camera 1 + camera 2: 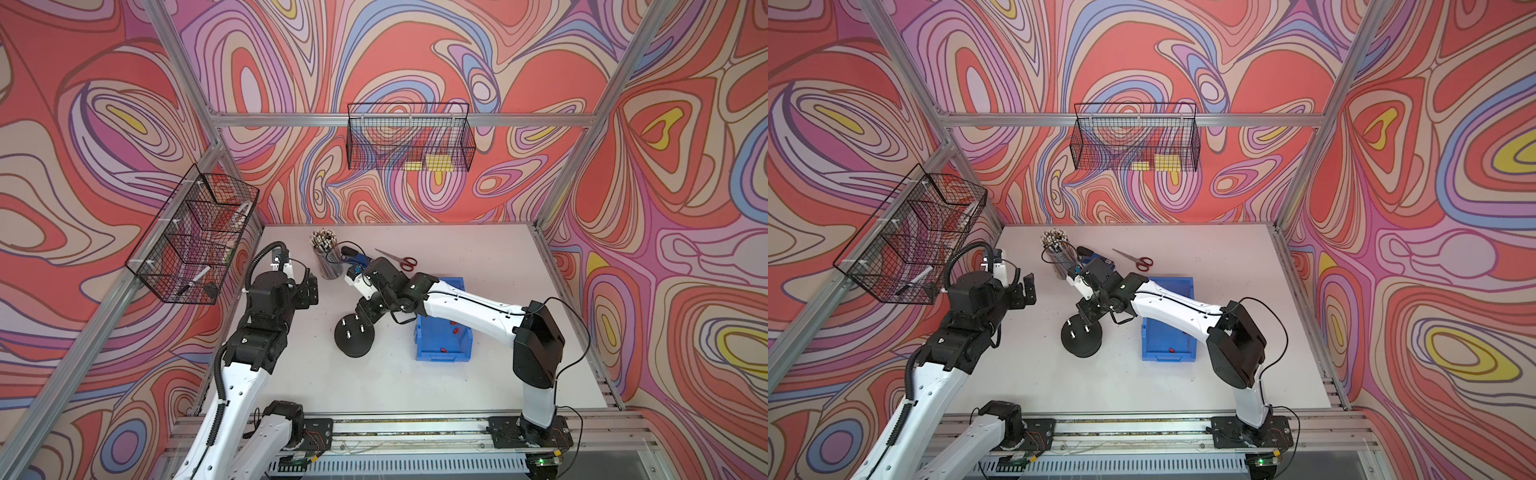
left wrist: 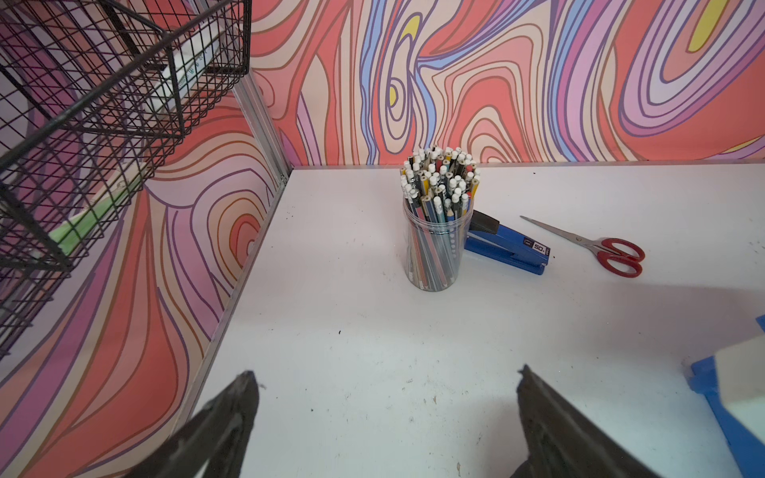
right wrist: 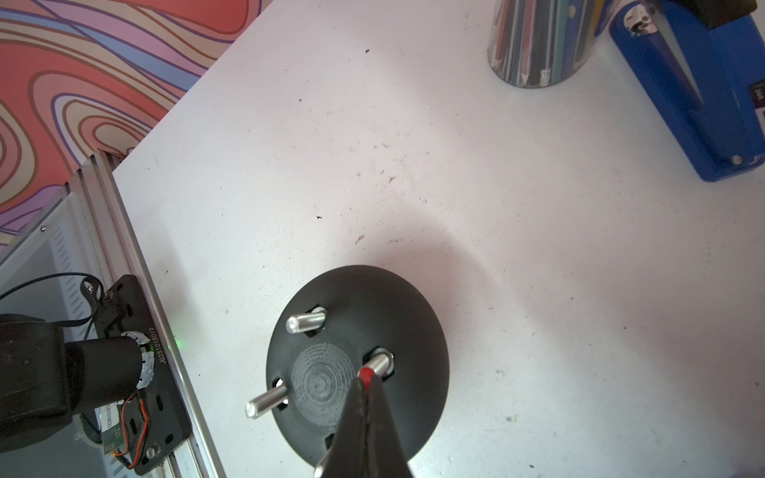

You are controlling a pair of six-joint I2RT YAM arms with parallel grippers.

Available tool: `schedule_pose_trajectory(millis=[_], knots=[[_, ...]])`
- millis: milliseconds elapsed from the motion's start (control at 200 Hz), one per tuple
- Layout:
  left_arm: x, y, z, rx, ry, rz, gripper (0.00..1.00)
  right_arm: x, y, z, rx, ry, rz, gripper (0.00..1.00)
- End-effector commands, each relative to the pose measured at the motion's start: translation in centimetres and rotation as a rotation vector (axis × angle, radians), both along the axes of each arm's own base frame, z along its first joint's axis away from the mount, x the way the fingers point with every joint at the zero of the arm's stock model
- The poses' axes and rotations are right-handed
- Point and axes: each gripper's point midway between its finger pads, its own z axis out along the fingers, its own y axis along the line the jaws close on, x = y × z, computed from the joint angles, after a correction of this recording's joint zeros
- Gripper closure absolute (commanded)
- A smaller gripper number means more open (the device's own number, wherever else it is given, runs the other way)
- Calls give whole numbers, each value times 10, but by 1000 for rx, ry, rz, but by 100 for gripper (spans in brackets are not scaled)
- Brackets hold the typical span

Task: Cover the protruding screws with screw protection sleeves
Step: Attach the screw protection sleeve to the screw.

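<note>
Four short silvery metal studs (image 3: 306,323) stand upright on the black round puck-shaped base (image 3: 410,331), and that base rests on the white table (image 3: 538,248). Your right gripper (image 3: 364,383) hangs over the base with its jaws pressed together on one tiny bright red sleeve (image 3: 365,373) of plastic. Only its end peeks out past the black fingertips (image 3: 360,409). You can see the red sleeve touching the tip of the stud on the stapler side of the base, but you cannot tell from the wrist view whether it sits over the thread. Two other studs show bare metal, and the fourth is mostly hidden behind the fingers.

Your left gripper (image 2: 386,371) hovers to the left of the base, well apart from it, jaws spread wide and grasping nothing.

To the right of the base, near it, you have the rectangular blue plastic bin (image 1: 440,356), with a few loose red sleeves (image 1: 456,331) lying on its floor. Your right arm reaches across above the bin toward the base. On the far side of the base stands the clear plastic jar of white-tipped pencils (image 2: 439,244), with the blue metal stapler (image 2: 507,248) just beside it. Farther from the base on that same far side, toward the right, lie the red-handled steel scissors (image 2: 612,254), blades closed.
</note>
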Motion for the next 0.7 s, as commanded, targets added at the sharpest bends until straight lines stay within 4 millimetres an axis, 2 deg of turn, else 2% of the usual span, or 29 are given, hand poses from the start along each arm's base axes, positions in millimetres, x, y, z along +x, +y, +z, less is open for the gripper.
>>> schedule_pose_trajectory(millis=[0,696], knots=[[2,0,-1,-2,-6,-1,3,-5,2,-2,-14,12,23,100],[2,0,-1,-5,-7,-2,3,-4,6,-5,-15,17,32,100]])
